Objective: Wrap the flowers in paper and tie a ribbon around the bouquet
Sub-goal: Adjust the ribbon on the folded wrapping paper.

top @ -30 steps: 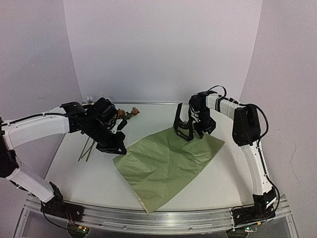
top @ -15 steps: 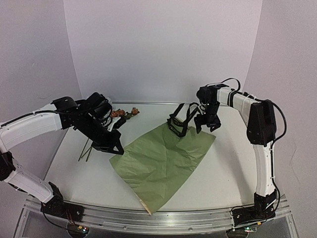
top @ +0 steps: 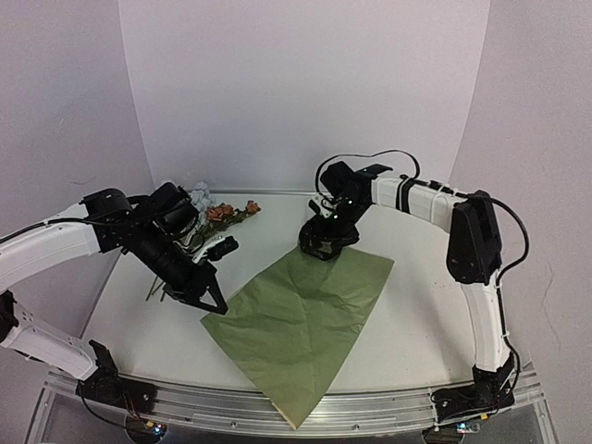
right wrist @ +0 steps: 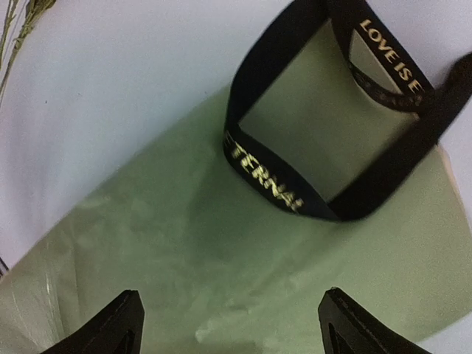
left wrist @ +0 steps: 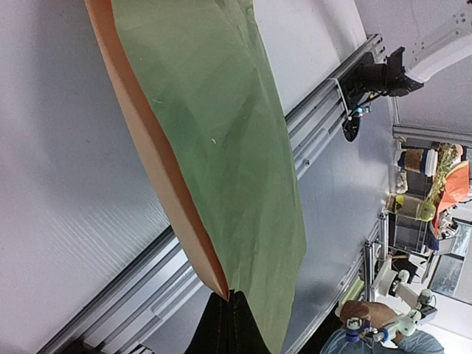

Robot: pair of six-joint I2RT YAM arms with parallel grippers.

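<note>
Paper point(top: 296, 310) lies spread on the white counter point(top: 421, 314), olive side up and creased, with its nearest corner reaching over the metal rail point(top: 213, 405) at the counter's front edge. The left tool point(top: 213, 303) is closed on the sheet's left corner. In the left wrist view its fingers point(left wrist: 214, 332) are pressed together with the paper's point(left wrist: 221, 133) edge pinched between them. That edge is raised off the counter, so the tan underside shows along it.

The flowers point(top: 225, 212) lie at the far left of the counter, behind the left arm and apart from the paper. The orange-brown and pale heads point toward the back wall. The thin stems run toward the near left and are partly hidden by the arm.

The ribbon point(top: 322, 245) sits in loose black loops on the paper's far corner. In the right wrist view the ribbon point(right wrist: 280, 188) rests partly on the green sheet and partly on the bare counter beyond, with pale lettering along the band. The right tool point(right wrist: 230, 295) hangs over this corner with its fingers spread wide and nothing between them. From the top view I cannot tell whether the right tool point(top: 330, 228) touches the ribbon.
</note>
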